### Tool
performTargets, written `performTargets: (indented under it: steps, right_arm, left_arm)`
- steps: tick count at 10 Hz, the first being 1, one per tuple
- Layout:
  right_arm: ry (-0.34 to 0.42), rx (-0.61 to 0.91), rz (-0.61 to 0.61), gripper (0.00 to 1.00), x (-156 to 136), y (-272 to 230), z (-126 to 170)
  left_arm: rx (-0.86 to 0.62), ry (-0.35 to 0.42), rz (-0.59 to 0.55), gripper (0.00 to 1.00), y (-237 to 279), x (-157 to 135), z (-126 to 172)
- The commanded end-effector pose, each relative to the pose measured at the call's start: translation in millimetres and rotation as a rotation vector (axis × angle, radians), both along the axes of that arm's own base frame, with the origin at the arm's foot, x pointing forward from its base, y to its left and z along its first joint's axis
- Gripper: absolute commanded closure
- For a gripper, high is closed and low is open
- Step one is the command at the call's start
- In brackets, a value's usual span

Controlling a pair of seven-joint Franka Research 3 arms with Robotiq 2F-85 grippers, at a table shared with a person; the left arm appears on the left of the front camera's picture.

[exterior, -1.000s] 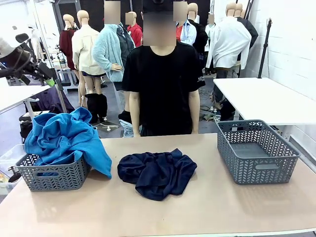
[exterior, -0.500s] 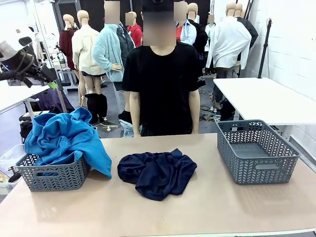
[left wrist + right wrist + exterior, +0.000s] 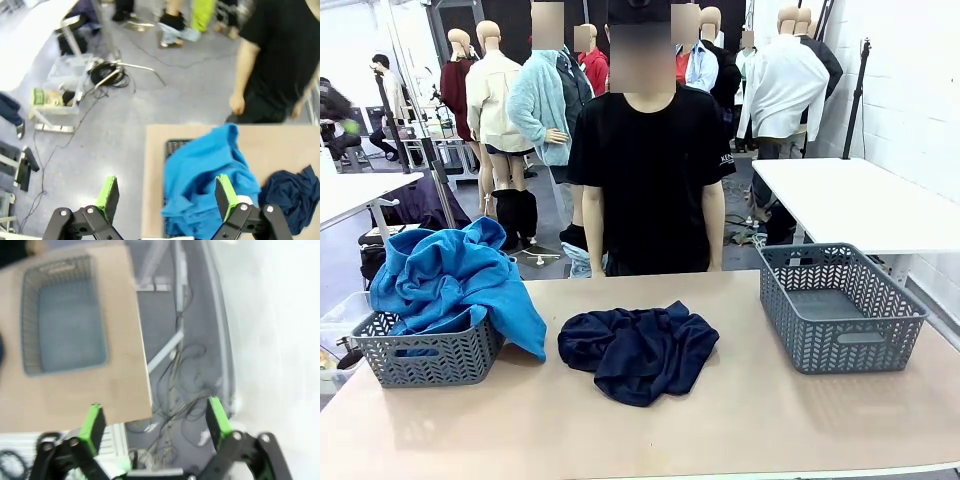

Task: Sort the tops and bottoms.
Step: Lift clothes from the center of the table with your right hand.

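The tops [image 3: 450, 285], bright blue, are heaped in the grey basket [image 3: 425, 358] at the table's left, and one fold hangs over its rim onto the tabletop. The bottoms [image 3: 638, 350], a dark navy crumpled bundle, lie on the table's middle. My left gripper [image 3: 166, 197] hangs open high above the floor just off the table's left end, with the tops [image 3: 205, 185] and bottoms [image 3: 292, 197] below it. High over the table's right edge, my right gripper [image 3: 155, 419] is open and holds nothing.
A second grey basket [image 3: 860, 337] stands empty at the table's right [image 3: 62, 322]. A person in a black t-shirt [image 3: 650, 160] stands at the far side, arms down. A white table [image 3: 860, 200] is behind on the right. Cables lie on the floor [image 3: 175, 390].
The left arm has drawn away from the upper left of the front view toward the picture's edge. The garments, baskets and person have not moved.
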State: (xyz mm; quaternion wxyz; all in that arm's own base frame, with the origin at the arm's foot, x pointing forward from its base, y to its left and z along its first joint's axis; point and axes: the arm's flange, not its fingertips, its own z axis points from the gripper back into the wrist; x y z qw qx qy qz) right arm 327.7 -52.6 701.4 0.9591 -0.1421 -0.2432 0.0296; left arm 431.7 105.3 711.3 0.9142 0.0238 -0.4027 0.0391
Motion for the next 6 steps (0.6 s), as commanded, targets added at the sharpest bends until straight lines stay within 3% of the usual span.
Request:
performTargets:
  steps: [1,3,4,6]
  right_arm:
    - [-0.018,-0.093,0.253,0.00,6.1,62.8,32.5]
    - [0.086,-0.134,0.523,0.00,8.8,140.8,37.0]
    - [0.160,-0.167,0.618,0.00,18.5,177.1,25.3]
    - [0.222,-0.144,0.722,0.00,40.5,235.7,-14.2]
  left_arm:
    - [-0.108,-0.017,0.117,0.00,46.8,-10.3,-2.2]
    - [-0.159,0.011,0.195,0.00,86.2,-19.8,-21.1]
    - [-0.170,0.048,0.212,0.00,96.9,-18.2,-36.7]
    - [-0.204,0.027,0.229,0.00,115.5,-32.0,-42.4]
